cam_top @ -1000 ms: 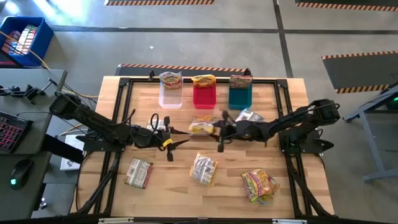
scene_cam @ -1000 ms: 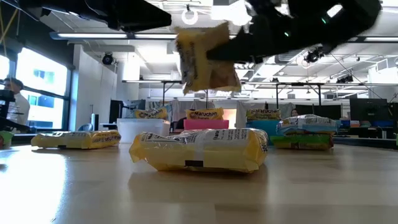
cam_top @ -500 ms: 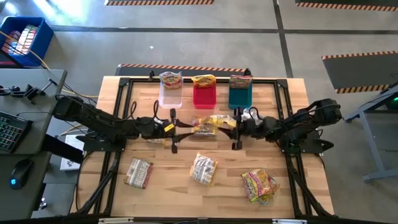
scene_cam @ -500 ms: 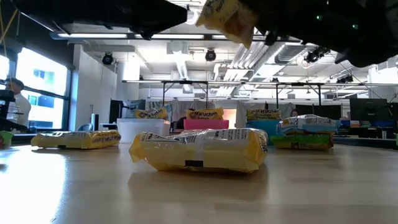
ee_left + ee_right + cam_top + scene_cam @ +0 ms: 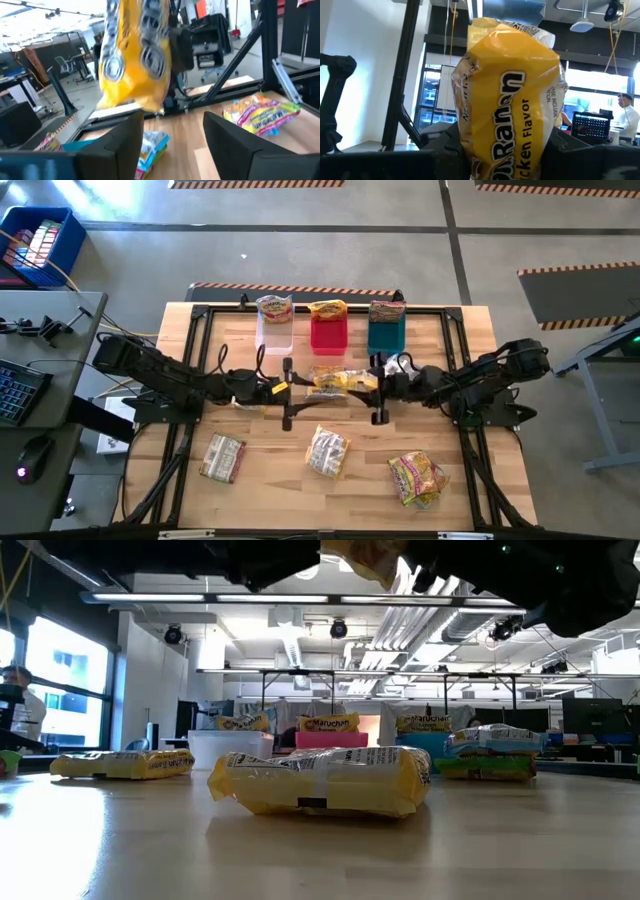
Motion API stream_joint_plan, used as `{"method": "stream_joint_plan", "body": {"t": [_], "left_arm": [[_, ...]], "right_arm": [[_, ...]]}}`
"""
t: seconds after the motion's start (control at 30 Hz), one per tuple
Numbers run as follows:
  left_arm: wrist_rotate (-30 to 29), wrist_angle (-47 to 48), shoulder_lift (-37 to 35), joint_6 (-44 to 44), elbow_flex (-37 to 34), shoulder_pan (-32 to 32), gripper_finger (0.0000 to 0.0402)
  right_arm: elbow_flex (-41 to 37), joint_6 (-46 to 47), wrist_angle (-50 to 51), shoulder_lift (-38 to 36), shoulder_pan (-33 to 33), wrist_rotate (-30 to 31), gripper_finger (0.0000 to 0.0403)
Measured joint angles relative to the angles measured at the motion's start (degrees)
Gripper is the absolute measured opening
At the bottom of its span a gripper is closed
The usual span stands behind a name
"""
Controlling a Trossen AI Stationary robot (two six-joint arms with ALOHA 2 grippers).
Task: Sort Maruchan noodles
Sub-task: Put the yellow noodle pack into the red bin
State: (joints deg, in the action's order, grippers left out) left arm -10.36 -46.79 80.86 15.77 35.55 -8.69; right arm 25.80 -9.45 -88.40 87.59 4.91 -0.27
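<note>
A yellow Maruchan noodles packet (image 5: 340, 380) hangs high over the table's middle, with my right gripper (image 5: 366, 383) shut on it. In the low view only its lower edge (image 5: 365, 555) shows at the top. My left gripper (image 5: 304, 387) stands level just left of the packet. Its fingers (image 5: 125, 145) are open and the packet (image 5: 135, 55) lies ahead of them, untouched. Other packets lie flat on the near half: a pale yellow one (image 5: 327, 450), a silvery one (image 5: 223, 457) and a pink-green one (image 5: 417, 477). My right gripper pinches one end of the yellow packet (image 5: 505, 150) between its two fingers. It comes from the table's right and slants upward. The rest of the packet stands up past the fingers (image 5: 437, 155) and is clear of the table.
A clear bin (image 5: 274, 332), a red bin (image 5: 328, 333) and a teal bin (image 5: 386, 334) stand in a row at the far edge, each with a packet sticking out. A bluish packet (image 5: 401, 365) lies by my right arm. A person (image 5: 20, 710) stands beyond the table.
My right gripper has risen and tipped its fingers upward while drawing a little toward the table's right. The yellow packet has gone up with it, almost out of the low view's top. My left gripper has moved toward the table's right, closer to the packet.
</note>
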Motion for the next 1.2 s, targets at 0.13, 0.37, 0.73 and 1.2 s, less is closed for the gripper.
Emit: {"method": "stream_joint_plan", "body": {"t": [0.13,0.37,0.73,1.2], "left_arm": [[0.0,0.2,0.0,0.0,1.8,0.2,0.0222],[-3.1,0.3,0.0,0.4,3.2,0.5,0.0229],[4.1,-2.1,0.0,-0.7,3.2,2.0,0.0228],[5.6,0.1,0.0,0.1,3.2,2.0,0.0131]], "right_arm": [[0.0,0.0,-0.2,0.0,0.0,0.0,0.0119],[0.1,0.4,-0.3,0.0,0.0,0.2,0.0119],[3.0,1.5,4.3,0.0,0.0,-2.4,0.0119],[5.3,1.0,8.6,0.1,0.0,-2.6,0.0119]]}}
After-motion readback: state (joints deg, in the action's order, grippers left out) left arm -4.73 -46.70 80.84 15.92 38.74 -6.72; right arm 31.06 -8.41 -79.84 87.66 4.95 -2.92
